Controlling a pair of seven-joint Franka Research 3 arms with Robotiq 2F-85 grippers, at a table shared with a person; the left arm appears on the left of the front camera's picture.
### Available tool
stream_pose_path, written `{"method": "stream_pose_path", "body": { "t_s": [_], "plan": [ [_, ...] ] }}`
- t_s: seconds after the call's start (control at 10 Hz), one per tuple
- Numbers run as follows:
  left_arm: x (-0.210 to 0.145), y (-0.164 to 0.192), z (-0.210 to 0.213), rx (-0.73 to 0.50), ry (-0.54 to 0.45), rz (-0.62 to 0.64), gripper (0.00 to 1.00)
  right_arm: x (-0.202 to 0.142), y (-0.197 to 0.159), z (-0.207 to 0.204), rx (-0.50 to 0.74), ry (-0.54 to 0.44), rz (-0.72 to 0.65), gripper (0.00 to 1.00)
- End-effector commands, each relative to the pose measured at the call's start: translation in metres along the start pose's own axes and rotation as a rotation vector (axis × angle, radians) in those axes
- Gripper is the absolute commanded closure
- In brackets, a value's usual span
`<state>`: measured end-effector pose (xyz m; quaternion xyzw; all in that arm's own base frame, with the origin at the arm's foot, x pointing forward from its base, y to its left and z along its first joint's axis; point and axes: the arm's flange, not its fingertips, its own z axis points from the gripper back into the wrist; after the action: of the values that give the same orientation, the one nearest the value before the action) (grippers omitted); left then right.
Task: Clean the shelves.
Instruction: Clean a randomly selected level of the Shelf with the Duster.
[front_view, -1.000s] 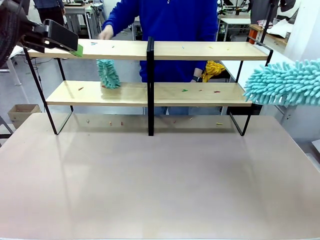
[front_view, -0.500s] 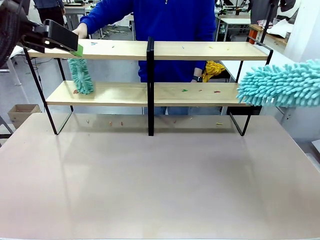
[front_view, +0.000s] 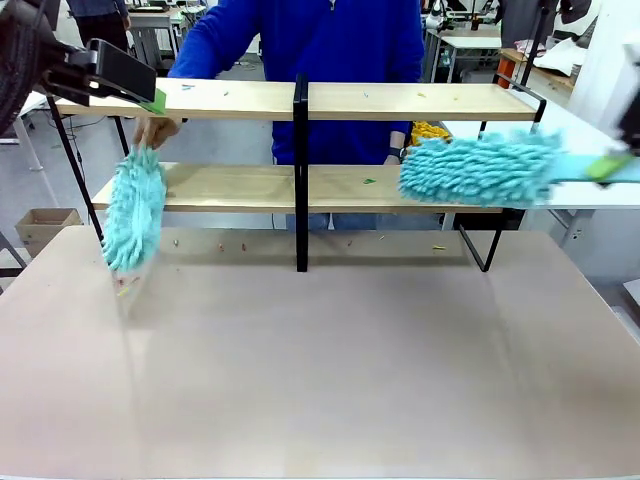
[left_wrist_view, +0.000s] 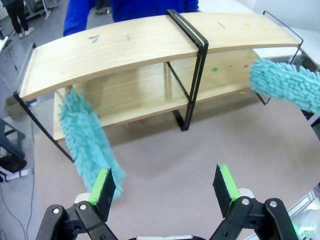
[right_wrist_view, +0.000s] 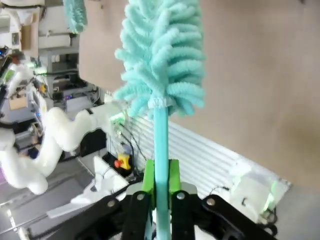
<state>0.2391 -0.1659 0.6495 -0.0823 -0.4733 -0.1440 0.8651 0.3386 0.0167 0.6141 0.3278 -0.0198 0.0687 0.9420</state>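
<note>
The robot's right hand (right_wrist_view: 160, 176) is seen pressed together on the thin handle of a teal duster (right_wrist_view: 161, 55), which is pinched between the green pads. In the front view that right hand (front_view: 612, 166) is cut off by the picture's edge and smeared by motion, so little more than a green pad can be made out. The duster's fluffy head is now laid along the right half of the lower board of the shelves (front_view: 400, 101). It has been carried leftward from beyond the right end, where it was a second ago. Whether it touches the wood cannot be told for certain.

The robot's left hand (left_wrist_view: 165, 182) is held spread, with nothing between its fingers. It has been kept at the upper left corner of the shelves.

Below it, a second teal duster (front_view: 133, 210) is gripped by the person's hand (front_view: 155, 130). It has been swept off the left end of the lower board and now hangs, blurred, over the bench (front_view: 320, 350).

A few coloured scraps (front_view: 369, 181) are left on the boards. Any beneath the duster heads are hidden.
</note>
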Motion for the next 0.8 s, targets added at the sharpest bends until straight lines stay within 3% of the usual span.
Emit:
{"method": "stream_pose_path", "body": {
  "t_s": [0.0,0.1,0.2,0.3,0.5,0.7],
  "plan": [
    [0.000,0.000,0.001,0.000,-0.005,0.002,0.00,0.017,0.030,-0.037,0.059,-0.101,0.048,0.88],
    [0.000,0.000,0.001,0.000,-0.005,0.002,0.00,0.000,0.000,0.000,0.000,0.000,0.000,0.88],
    [0.000,0.000,0.001,0.000,-0.005,0.002,0.00,0.000,0.000,0.000,0.000,0.000,0.000,0.88],
    [0.000,0.000,0.001,0.000,-0.005,0.002,0.00,0.014,0.022,-0.032,0.011,-0.030,0.028,0.88],
    [0.000,0.000,0.001,0.000,-0.005,0.002,0.00,0.033,0.010,-0.060,0.046,-0.043,0.045,0.88],
    [0.000,0.000,0.001,0.000,-0.005,0.002,0.00,0.056,0.005,-0.090,0.077,-0.126,0.079,0.88]
  ]
}}
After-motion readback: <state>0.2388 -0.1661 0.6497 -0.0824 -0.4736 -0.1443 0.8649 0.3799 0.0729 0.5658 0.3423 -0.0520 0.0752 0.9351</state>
